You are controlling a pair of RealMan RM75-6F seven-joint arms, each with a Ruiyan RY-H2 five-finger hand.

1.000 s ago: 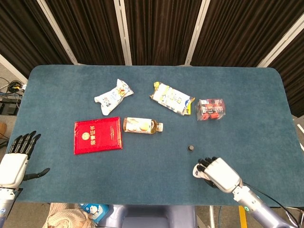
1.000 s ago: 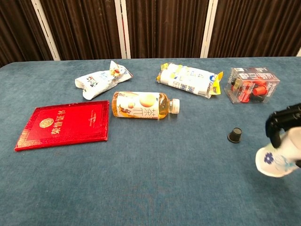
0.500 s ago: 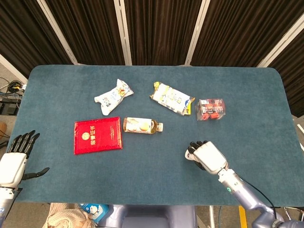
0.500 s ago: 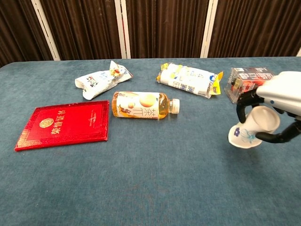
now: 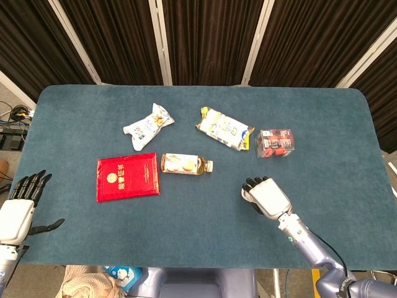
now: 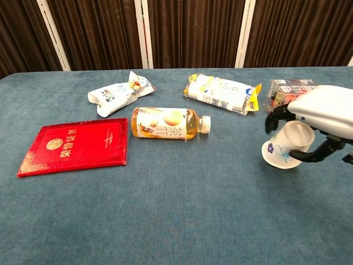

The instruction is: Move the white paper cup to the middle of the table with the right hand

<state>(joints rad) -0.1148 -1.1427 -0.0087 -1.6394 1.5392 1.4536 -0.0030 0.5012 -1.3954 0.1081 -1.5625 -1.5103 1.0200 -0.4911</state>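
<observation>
The table (image 5: 93, 112) is covered with blue cloth and it fills most of both views. On it, toward your left, the red booklet (image 5: 127, 177) lies flat. Just beside its right edge lies the tea bottle (image 5: 185, 164) on its side, with the white cap pointing to your right. Behind these two, a white snack bag (image 5: 147, 126) lies to the left and a longer packet (image 5: 224, 128) with yellow ends lies to the right. Further right is a clear box (image 5: 275, 143) with red and black things inside.

Your right hand (image 5: 268, 197) is in the front right part of the table, in front of the clear box. It holds the cup (image 6: 286, 146): in the chest view the dark fingers (image 6: 274, 114) curl over the top side of the cup and the thumb passes under it. The cup is tilted, its mouth facing left and down, and you see blue flower marks on its wall. Whether the rim touches the cloth I cannot tell. In the head view the hand covers most of the cup.

Your left hand (image 5: 18, 211) is at the front left corner, beside the table edge. Its fingers are stretched out and apart and it holds nothing.
</observation>
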